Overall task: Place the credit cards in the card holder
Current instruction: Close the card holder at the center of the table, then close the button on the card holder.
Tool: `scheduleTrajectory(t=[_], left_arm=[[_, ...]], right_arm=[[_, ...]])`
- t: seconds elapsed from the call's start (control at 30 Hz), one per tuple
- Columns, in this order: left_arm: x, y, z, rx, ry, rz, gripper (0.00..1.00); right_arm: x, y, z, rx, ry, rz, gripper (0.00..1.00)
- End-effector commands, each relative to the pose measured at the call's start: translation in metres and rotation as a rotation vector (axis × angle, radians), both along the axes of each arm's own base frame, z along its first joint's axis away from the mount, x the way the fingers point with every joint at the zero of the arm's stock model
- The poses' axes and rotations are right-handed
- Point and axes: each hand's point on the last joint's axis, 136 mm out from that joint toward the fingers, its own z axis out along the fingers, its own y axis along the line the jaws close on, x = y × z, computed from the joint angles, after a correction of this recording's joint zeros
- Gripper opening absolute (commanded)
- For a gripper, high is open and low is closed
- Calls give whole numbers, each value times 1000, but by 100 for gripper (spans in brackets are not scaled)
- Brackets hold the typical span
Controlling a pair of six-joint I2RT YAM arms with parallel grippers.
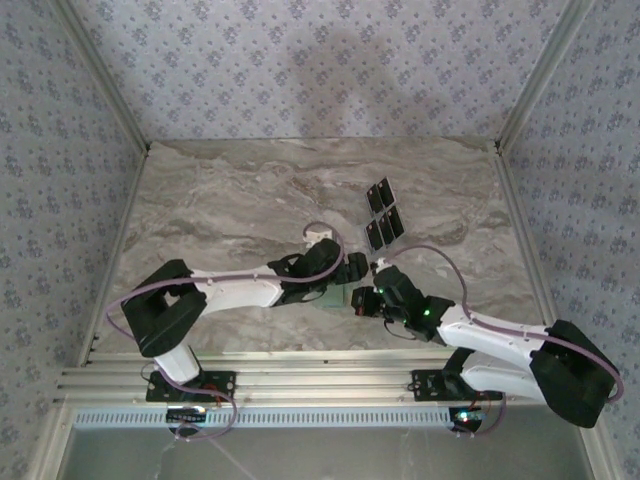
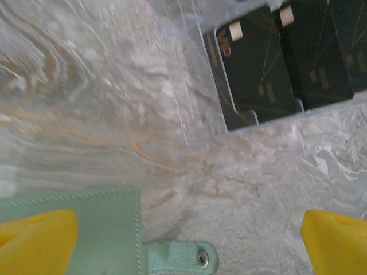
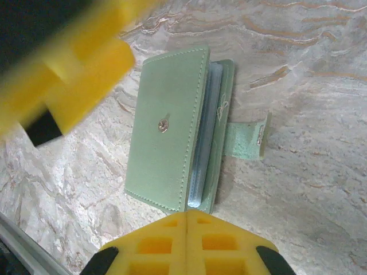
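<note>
Marble-patterned tabletop (image 1: 200, 200) carries everything, with two white-and-black arms meeting near its middle. Between their tips lies the pale sage-green soft folding card holder (image 3: 169, 132). Farther out on the table, well apart from it, sits a clear plastic tray (image 2: 189, 123) holding the glossy black rectangular credit cards (image 2: 255, 69).

The left gripper (image 2: 184, 240) stands spread as wide as it goes with nothing in it, one yellow finger (image 2: 34, 240) over a corner of the wallet's cover, the other over bare marble. The right gripper (image 3: 187, 226) has its yellow fingers pressed together, empty, just beside the wallet's short edge.

The wallet looks closed but unfastened: its little snap tab (image 3: 246, 140) hangs loose, apart from the metal stud (image 3: 163, 125) on the cover. So the step in hand is probably opening it. To do that well, the closed right tip could pin the lower cover while the left takes only the top flap at its free edge, beside the tab, and folds it back flat. Soft material may slide or spring shut, so steady downward pressure matters.

In the right wrist view the wallet's long axis runs roughly top to bottom, slightly tilted, with the opening edge and tab pointing right. From above, the cards lie slanted beyond both grippers.
</note>
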Motion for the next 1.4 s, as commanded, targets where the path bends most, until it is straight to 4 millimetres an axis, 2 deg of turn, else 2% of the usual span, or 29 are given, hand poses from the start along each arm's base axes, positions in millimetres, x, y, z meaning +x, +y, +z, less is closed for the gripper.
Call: scheduleTrajectory(t=[0.0, 0.07, 0.17, 0.3, 0.37, 0.43, 0.6, 0.77, 0.97, 1.37], left_arm=[[13, 26, 38, 30, -44, 21, 100], [15, 51, 38, 99, -18, 51, 100], [7, 82, 33, 231, 5, 58, 100], [-10, 114, 18, 381, 33, 23, 100], [-19, 122, 10, 410, 45, -5, 100], [-29, 127, 2, 412, 57, -34, 100], [-47, 117, -12, 359, 77, -112, 100], [-55, 101, -21, 356, 73, -159, 100], [-54, 89, -31, 383, 75, -181, 100], [-49, 88, -49, 460, 79, -181, 100]], right_arm=[[9, -4, 14, -21, -27, -31, 0], [11, -12, 13, -51, -5, -53, 0], [16, -26, 14, -95, 29, -89, 2], [22, -45, 15, -165, 92, -135, 21], [23, -49, 17, -189, 119, -143, 31], [24, -53, 17, -223, 141, -138, 35], [28, -52, 19, -284, 177, -112, 40], [31, -47, 16, -321, 209, -92, 42], [35, -41, 12, -346, 223, -71, 42], [38, -34, 1, -366, 241, -51, 42]])
